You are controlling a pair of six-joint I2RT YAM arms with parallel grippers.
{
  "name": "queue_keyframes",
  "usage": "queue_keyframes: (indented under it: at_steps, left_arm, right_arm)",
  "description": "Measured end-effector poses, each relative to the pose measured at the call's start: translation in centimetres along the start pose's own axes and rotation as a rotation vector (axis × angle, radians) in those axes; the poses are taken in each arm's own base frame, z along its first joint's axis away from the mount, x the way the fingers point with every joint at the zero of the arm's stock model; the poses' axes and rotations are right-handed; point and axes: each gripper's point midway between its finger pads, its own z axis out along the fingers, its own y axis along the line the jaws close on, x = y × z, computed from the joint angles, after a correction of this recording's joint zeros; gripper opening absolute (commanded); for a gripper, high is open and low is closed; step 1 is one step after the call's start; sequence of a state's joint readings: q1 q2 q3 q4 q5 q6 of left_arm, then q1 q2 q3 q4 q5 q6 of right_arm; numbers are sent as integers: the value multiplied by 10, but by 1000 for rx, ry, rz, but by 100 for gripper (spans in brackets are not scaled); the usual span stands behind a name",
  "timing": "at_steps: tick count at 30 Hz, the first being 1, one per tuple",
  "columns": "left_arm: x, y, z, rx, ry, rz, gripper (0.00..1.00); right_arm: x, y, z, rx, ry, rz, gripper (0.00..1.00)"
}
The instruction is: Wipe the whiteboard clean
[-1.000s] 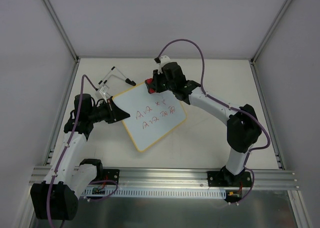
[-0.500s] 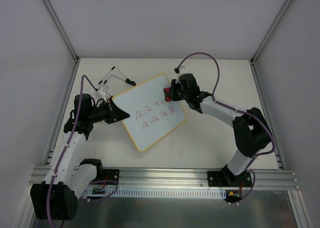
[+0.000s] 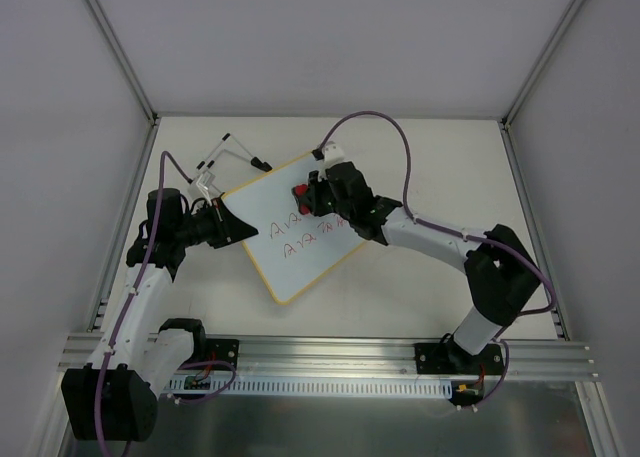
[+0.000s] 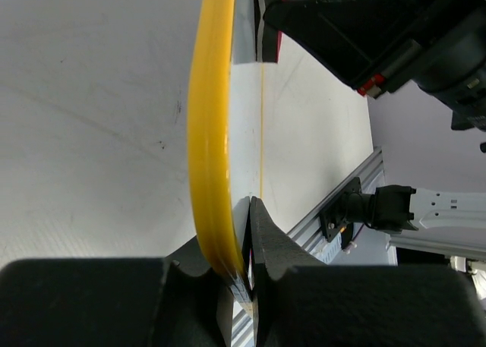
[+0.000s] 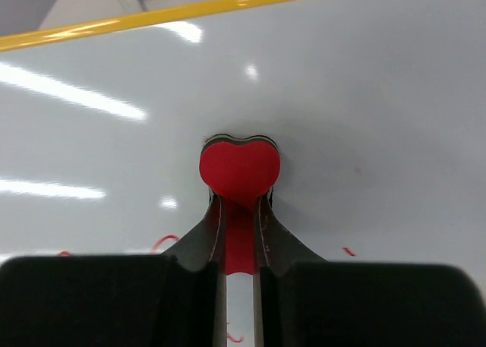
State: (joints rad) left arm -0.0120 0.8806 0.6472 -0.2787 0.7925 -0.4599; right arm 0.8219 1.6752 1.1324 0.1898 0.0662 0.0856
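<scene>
Pale grey walls close in a cream-white table (image 3: pixel 450 147), seen from above with both arm bases along the bottom of the frame. At centre left, the left hand (image 3: pixel 243 230) is clamped on the left edge of the small white rectangular whiteboard with a thin yellow frame (image 3: pixel 300 272). The left wrist view shows its fingers pinching only the rim. The board sits skewed in the middle of the frame, and I cannot tell whether it lies flat or is slightly lifted. Two lines of red handwriting (image 3: pixel 312 247) cross its centre.

Further right, near the board's upper edge, the right hand (image 3: pixel 308 199) is closed tight on the small red heart-ended eraser (image 5: pixel 240 168), whose face is pressed to the white surface just above the writing.

The likely trouble is the narrow rim pinch. A hard sideways stroke could swing the board about that one point or pull it free. The eraser is held by a thin stem, so it might twist between the fingers and smear rather than clear. The lower line could be missed under the right forearm.
</scene>
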Motion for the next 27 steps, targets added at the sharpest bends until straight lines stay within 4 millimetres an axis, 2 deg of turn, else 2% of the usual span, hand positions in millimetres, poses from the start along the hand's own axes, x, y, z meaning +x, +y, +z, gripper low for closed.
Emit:
queue_keyframes:
  at_steps: [5,7,11,14,16,22,25,27]
  left_arm:
    - [0,1,0,-2,-1,9,0]
    - [0,1,0,-1,-1,21,0]
    - [-1,1,0,3,-2,45,0]
    - [-1,0,0,11,-3,62,0]
    - [-1,0,0,11,-2,61,0]
    - [-1,-2,0,23,-1,69,0]
    - [-1,-2,0,22,0,67,0]
    - [-2,-2,0,20,-6,71,0]
  right_arm:
    - [-3,44,-7,-95,-14,-25,0]
    - [-3,49,-9,-105,-16,-30,1]
    - [-2,45,-13,-114,-21,-13,0]
    - [6,27,-17,-102,-6,16,0]
    - [13,9,-18,-76,10,38,0]
    - [18,-57,-15,53,40,99,0]
    - [19,-72,-11,86,55,111,0]
    - [15,-72,-7,84,60,108,0]
